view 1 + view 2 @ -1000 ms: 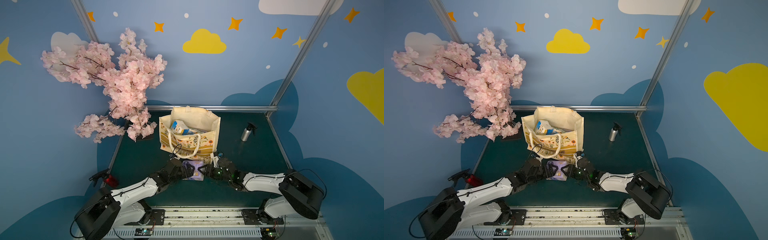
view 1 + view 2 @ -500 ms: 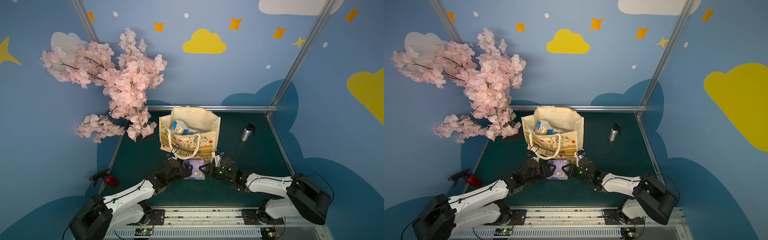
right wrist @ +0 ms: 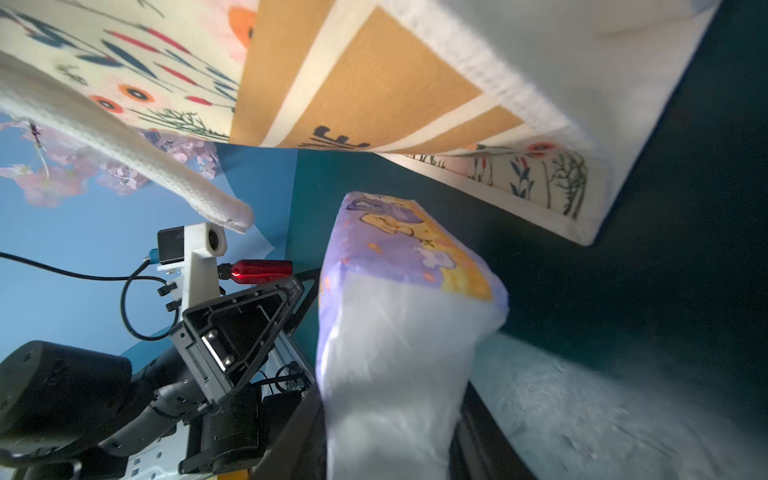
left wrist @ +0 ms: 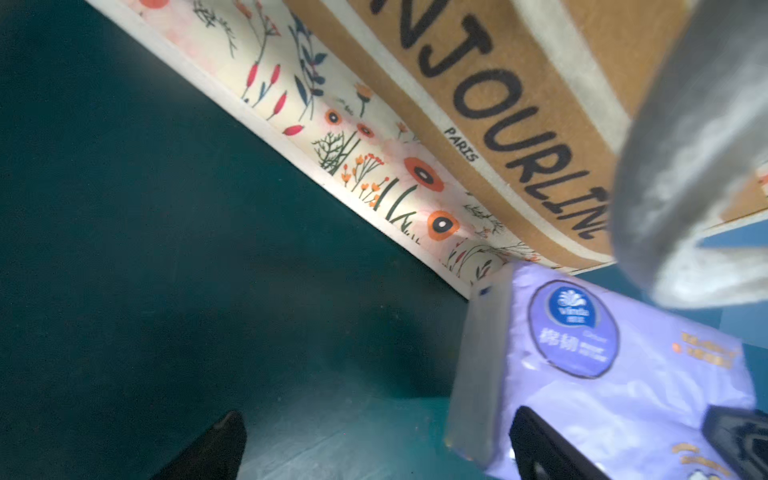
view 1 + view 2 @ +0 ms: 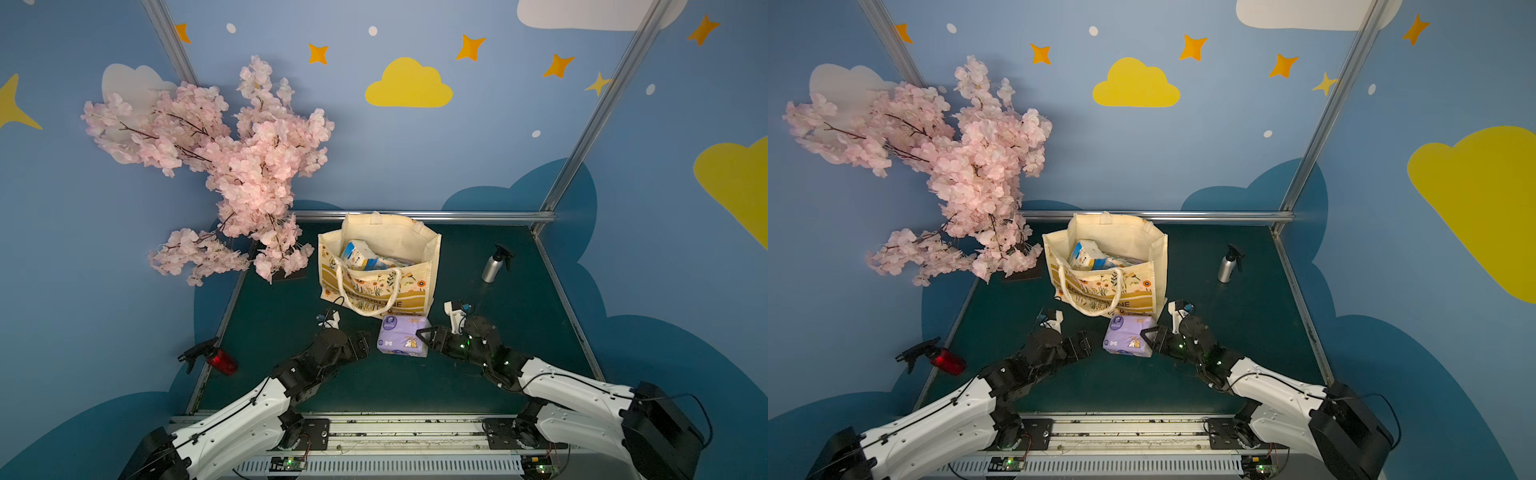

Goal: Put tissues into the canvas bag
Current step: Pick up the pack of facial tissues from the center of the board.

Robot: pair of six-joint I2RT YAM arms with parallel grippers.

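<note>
A purple pack of tissues (image 5: 402, 340) (image 5: 1128, 340) lies just in front of the canvas bag (image 5: 374, 286) (image 5: 1100, 286), low over the dark green table. My right gripper (image 5: 424, 343) (image 3: 390, 457) is shut on its right end, with the pack (image 3: 399, 311) filling the space between the fingers. My left gripper (image 5: 365, 343) (image 4: 378, 449) stands open at the pack's left end with nothing between its fingers. In the left wrist view the pack (image 4: 602, 374) sits beside one finger. The bag stands upright and open, with other tissues (image 5: 357, 254) inside.
A silver spray bottle (image 5: 492, 266) stands at the back right. A red spray bottle (image 5: 220, 359) lies at the table's left edge. A pink blossom branch (image 5: 241, 174) overhangs the back left. The bag's rope handle (image 3: 124, 149) hangs over its front.
The left gripper has drawn back to the left, off the purple pack. The right gripper and the pack have shifted slightly to the right.
</note>
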